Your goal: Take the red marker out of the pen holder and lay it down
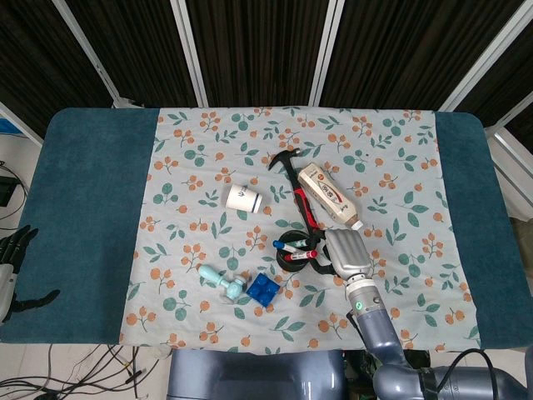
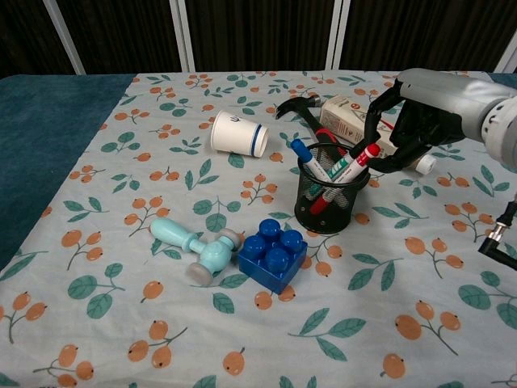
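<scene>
A black mesh pen holder stands upright on the floral cloth with several markers in it. The red marker, white-bodied with a red cap, leans out to the right. My right hand hovers just right of the holder, fingers spread above and below the red cap; no grip shows. A blue-capped marker leans left. My left hand lies at the table's far left edge, fingers apart and holding nothing.
A paper cup lies on its side left of the holder. A black-and-red hammer and a beige carton lie behind it. A teal toy hammer and a blue block lie in front.
</scene>
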You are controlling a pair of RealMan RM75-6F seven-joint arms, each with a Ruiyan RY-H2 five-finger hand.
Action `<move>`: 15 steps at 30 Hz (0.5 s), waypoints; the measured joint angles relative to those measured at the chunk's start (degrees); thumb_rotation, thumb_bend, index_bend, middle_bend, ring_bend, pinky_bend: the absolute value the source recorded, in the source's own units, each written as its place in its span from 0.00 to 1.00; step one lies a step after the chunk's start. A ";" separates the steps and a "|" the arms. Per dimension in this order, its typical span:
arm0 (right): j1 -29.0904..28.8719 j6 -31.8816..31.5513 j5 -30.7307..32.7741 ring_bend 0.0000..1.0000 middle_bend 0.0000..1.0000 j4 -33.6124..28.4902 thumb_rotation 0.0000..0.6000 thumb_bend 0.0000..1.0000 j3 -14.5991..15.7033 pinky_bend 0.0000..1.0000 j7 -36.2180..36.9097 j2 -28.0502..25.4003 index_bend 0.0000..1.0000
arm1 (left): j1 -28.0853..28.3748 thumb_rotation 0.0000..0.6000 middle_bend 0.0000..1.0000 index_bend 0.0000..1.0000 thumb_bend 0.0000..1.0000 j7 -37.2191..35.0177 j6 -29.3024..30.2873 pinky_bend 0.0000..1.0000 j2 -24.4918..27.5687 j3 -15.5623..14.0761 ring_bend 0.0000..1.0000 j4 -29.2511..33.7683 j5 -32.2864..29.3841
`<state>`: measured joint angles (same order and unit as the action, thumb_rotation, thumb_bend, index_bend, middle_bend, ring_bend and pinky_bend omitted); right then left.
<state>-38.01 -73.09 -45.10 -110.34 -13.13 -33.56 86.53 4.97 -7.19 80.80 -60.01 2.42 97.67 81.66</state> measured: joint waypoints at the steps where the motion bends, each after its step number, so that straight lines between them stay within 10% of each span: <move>1: -0.01 -0.02 0.02 1.00 1.00 0.04 1.00 0.46 0.03 1.00 -0.02 0.04 0.64 | 0.00 1.00 0.00 0.00 0.00 0.00 -0.01 0.00 0.01 0.01 0.00 0.01 -0.01; 15: 0.12 -0.44 0.32 1.00 1.00 -0.38 1.00 0.46 0.02 1.00 0.36 -0.09 0.65 | -0.03 1.00 0.00 0.00 0.00 0.03 0.10 0.00 0.03 -0.01 0.00 0.09 0.10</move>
<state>-37.89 -73.53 -44.78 -110.72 -13.11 -33.20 86.44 4.95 -7.16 80.89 -59.98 2.41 97.75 81.76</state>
